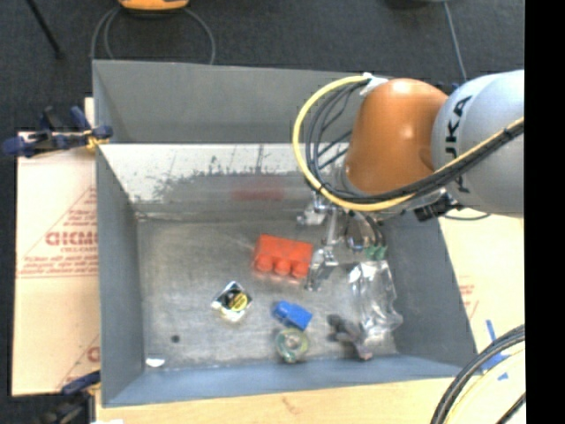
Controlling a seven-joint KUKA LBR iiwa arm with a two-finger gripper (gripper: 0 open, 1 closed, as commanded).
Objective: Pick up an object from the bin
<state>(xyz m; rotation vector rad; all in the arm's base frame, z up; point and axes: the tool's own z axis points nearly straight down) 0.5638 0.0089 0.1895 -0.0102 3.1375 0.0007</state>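
Grey bin [119,281], scuffed floor. The claw [328,259] is held low; a red block [281,259] is seen just left of it. Open or closed cannot be told. Likely stiff, light; best gripped across flat sides.

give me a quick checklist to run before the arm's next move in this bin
1. Gripper inside the bin, away from its walls: ok.
2. A thing within reach: red toy brick lies just beside the gripper, toward the view's left: ok.
3. Brick free of neighbours: blue piece and yellow-black item lie apart from it: ok.
4. Gripper already holding something: cannot tell.
5. Clear plastic wrapper lies close by on the other side and might snag: not ok.
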